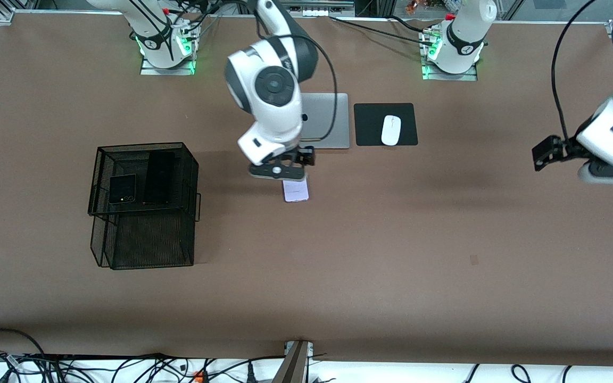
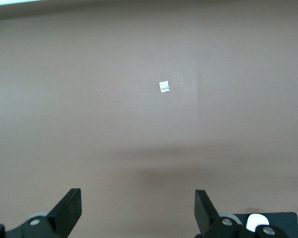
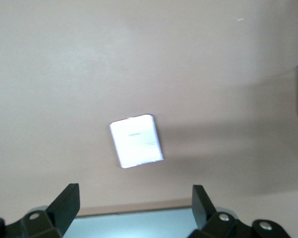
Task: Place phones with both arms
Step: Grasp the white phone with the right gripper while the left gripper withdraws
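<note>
A small pale lilac-white phone (image 1: 296,190) (image 3: 136,141) lies flat on the brown table near its middle. My right gripper (image 1: 279,173) (image 3: 135,193) hangs open well above it, over the phone's edge that faces the laptop, with nothing between its fingers. Two more phones lie in the top tray of a black wire basket (image 1: 144,205) toward the right arm's end: a small squarish black folded phone (image 1: 122,189) and a long slim black phone (image 1: 158,177) beside it. My left gripper (image 1: 610,175) (image 2: 138,198) waits open and empty over bare table at the left arm's end.
A silver laptop (image 1: 325,119) (image 3: 139,223) lies shut, farther from the front camera than the lilac phone. Beside it a white mouse (image 1: 391,130) (image 2: 256,219) rests on a black pad (image 1: 386,124). A small white scrap (image 2: 164,86) lies on the table.
</note>
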`<action>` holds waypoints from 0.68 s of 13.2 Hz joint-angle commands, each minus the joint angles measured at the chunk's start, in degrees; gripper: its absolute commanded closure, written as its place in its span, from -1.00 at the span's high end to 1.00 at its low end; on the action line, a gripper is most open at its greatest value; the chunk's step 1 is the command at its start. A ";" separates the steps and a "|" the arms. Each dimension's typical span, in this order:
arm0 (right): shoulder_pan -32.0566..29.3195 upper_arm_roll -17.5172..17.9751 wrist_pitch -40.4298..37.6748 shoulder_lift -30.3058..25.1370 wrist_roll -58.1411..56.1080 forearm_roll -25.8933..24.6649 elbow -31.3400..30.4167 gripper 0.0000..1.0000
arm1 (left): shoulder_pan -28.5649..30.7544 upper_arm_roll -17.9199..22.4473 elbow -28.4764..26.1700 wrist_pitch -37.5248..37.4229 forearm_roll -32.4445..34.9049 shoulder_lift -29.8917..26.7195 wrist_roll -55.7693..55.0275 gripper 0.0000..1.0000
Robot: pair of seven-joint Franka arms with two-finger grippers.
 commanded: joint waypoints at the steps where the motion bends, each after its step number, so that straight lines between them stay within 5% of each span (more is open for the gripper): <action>1: -1.17 2.13 4.99 4.16 -0.17 1.43 0.90 1.00 | -3.88 3.87 -11.00 4.42 -2.30 -7.97 1.93 1.00; 9: -1.43 3.89 17.93 11.98 -7.29 1.43 -4.03 1.00 | -5.83 6.52 -8.10 0.48 -3.53 -5.87 1.67 1.00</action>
